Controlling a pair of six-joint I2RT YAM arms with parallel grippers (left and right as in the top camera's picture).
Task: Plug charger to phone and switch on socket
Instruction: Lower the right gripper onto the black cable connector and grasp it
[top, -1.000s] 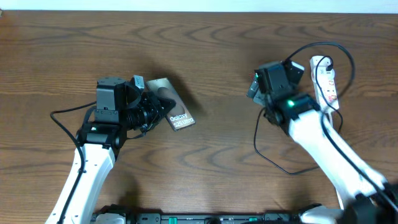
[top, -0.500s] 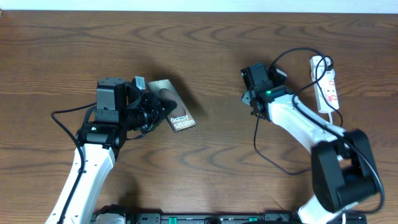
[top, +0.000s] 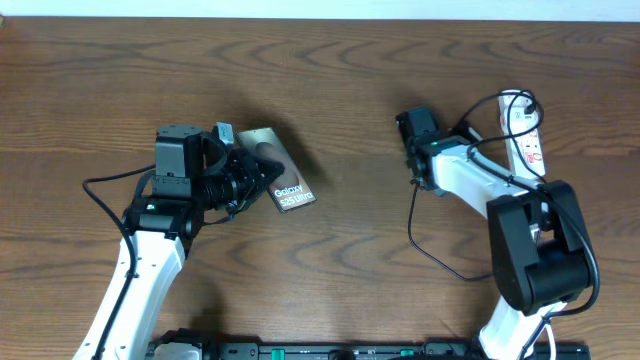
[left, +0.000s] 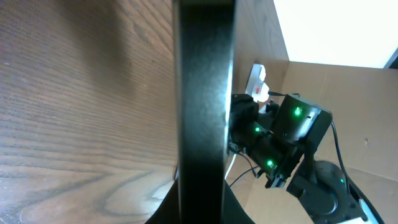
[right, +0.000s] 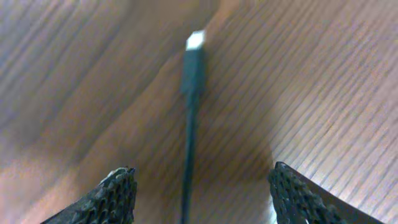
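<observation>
Since a second ago the right gripper (right: 202, 182) has come down to the table beside the socket (top: 527, 140). Its jaws now stand wide and empty, with the loose connector of the charger (right: 194, 41) on the table just ahead at 12 o'clock. Well apart at 9 o'clock, the left gripper (top: 256, 170) looks clamped on the phone (top: 288, 183). I judge that grasping the connector, plugging it in and switching on all remain.

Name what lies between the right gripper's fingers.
The charger cable, connector foremost, runs between them; the right gripper is open. Seen in the right wrist view.
</observation>
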